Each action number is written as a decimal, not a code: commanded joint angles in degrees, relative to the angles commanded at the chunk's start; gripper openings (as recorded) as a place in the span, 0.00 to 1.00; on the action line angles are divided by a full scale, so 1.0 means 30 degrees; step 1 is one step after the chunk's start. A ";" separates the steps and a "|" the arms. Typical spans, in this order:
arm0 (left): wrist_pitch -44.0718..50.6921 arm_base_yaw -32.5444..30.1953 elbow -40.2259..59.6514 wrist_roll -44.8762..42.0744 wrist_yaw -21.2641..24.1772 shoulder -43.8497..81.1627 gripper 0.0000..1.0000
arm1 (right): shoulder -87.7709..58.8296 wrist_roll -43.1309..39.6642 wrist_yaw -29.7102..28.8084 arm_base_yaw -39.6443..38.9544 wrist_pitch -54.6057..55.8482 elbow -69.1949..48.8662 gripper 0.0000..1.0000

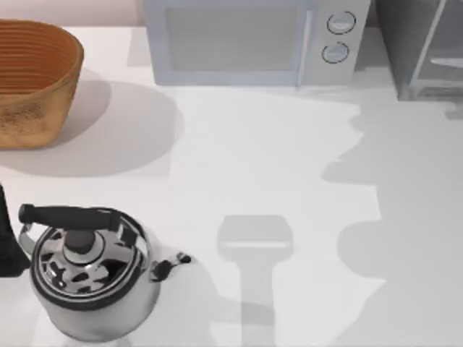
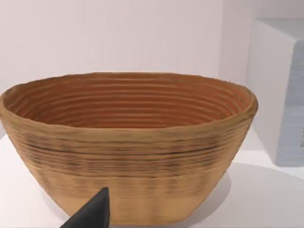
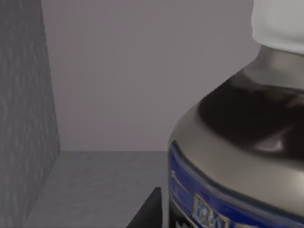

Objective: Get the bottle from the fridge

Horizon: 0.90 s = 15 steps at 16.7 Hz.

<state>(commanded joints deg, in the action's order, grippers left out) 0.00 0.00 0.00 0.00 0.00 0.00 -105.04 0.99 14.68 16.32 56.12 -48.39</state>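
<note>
The bottle [image 3: 237, 156] looms very close in the right wrist view, with its white cap, silvery-grey shoulder and blue label. It stands on the grey floor of the fridge [image 3: 28, 118], with a wall beside it and the back wall behind. A dark tip of my right gripper [image 3: 148, 211] pokes in right beside the bottle's label. In the top view the fridge [image 1: 423, 50] stands at the table's far right corner, its silver-framed door panel angled outward. My left gripper [image 2: 92, 213] hangs low in front of the basket, and its arm [image 1: 7, 242] sits at the left edge.
A woven basket [image 1: 32, 79] stands at the far left. The pale microwave [image 1: 246, 40] with two knobs sits at the back middle. A shiny steel kettle [image 1: 90, 278] with a black handle stands at the front left. Arm shadows fall across the table's right half.
</note>
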 joint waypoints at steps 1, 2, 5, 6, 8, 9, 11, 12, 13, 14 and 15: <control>0.0000 0.0000 0.0000 0.0000 0.0000 0.0000 1.00 | 0.0004 0.0000 0.0000 -0.0001 -0.0003 0.0002 0.00; 0.0000 0.0000 0.0000 0.0000 0.0000 0.0000 1.00 | 0.0147 -0.0009 -0.0018 -0.0043 -0.0100 0.0085 0.00; 0.0000 0.0000 0.0000 0.0000 0.0000 0.0000 1.00 | 0.1694 -0.0078 -0.0227 -0.0379 -0.0998 0.0847 0.00; 0.0000 0.0000 0.0000 0.0000 0.0000 0.0000 1.00 | 0.2603 -0.0108 -0.0352 -0.0545 -0.1491 0.1268 0.00; 0.0000 0.0000 0.0000 0.0000 0.0000 0.0000 1.00 | 0.4995 -0.0165 -0.0675 -0.0934 -0.2743 0.2343 0.00; 0.0000 0.0000 0.0000 0.0000 0.0000 0.0000 1.00 | 0.6453 -0.0189 -0.0870 -0.1152 -0.3495 0.2992 0.00; 0.0000 0.0000 0.0000 0.0000 0.0000 0.0000 1.00 | 0.9804 -0.0221 -0.1311 -0.1630 -0.5226 0.4494 0.00; 0.0000 0.0000 0.0000 0.0000 0.0000 0.0000 1.00 | 1.1662 -0.0229 -0.1549 -0.1886 -0.6186 0.5330 0.00; 0.0000 0.0000 0.0000 0.0000 0.0000 0.0000 1.00 | 1.3614 -0.0232 -0.1796 -0.2152 -0.7192 0.6209 0.00; 0.0000 0.0000 0.0000 0.0000 0.0000 0.0000 1.00 | 1.5635 -0.0231 -0.2050 -0.2426 -0.8234 0.7119 0.00; 0.0000 0.0000 0.0000 0.0000 0.0000 0.0000 1.00 | 1.7696 -0.0228 -0.2310 -0.2705 -0.9298 0.8048 0.00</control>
<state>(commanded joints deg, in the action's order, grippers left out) 0.00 0.00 0.00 0.00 0.00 0.00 -51.95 0.31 7.75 8.21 28.22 -24.24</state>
